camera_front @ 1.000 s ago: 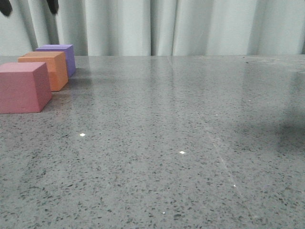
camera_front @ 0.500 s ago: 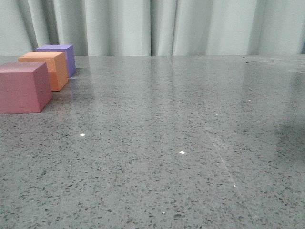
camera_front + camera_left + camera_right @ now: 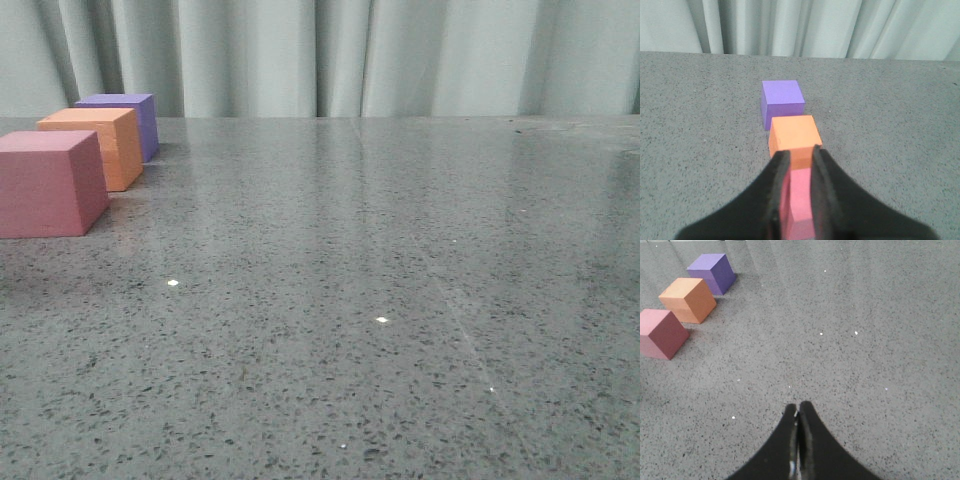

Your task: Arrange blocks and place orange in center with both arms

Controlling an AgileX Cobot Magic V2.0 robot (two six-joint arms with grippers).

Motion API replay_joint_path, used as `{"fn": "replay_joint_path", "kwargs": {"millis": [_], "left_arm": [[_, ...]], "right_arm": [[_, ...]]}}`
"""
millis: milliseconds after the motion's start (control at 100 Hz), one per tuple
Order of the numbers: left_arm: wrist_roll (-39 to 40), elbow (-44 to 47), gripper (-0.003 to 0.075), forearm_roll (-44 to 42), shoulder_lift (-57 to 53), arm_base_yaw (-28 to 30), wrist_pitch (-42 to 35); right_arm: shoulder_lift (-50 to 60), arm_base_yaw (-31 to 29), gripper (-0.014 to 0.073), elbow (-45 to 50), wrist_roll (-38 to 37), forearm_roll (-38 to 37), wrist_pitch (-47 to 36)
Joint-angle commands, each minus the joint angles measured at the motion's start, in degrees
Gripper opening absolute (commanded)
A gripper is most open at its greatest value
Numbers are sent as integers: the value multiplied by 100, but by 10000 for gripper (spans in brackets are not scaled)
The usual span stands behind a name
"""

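Front view shows the orange cube on the table, between pink cube and purple cube. Left pincer slightly parted, empty; right pincer closed, empty.

Three cubes sit in a row on the counter at its far left, running front to back: pink cube nearest, orange cube in the middle just behind it, purple cube farthest, close to the curtain. Curtain hangs behind the counter's back edge.
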State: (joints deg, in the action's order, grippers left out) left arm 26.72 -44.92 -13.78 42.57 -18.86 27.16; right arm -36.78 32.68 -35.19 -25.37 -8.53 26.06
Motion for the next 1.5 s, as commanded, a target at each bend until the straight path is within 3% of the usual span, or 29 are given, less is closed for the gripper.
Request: {"fn": "replay_joint_path", "kwargs": {"millis": [0,290,1130,1330,1490], "left_arm": [[-17,122,-13,-69,-289,-16,-575],[-29,988,-19,-69,-1067,-16,-853],[-6,1306,-19,-34,-1164,-16,-1007],[-91,2031,-19,717,-1599,726,-1754],[-1128,2526,-19,802,-2143,1230,-1972]], "right_arm": [[178,-9,-121,35,10,-163,-569],[892,-9,-121,739,10,-168,-1301],[985,-9,-121,759,10,-174,-1300],[985,-9,-121,759,10,-174,-1300],[985,-9,-121,759,10,-174,-1300]]}}
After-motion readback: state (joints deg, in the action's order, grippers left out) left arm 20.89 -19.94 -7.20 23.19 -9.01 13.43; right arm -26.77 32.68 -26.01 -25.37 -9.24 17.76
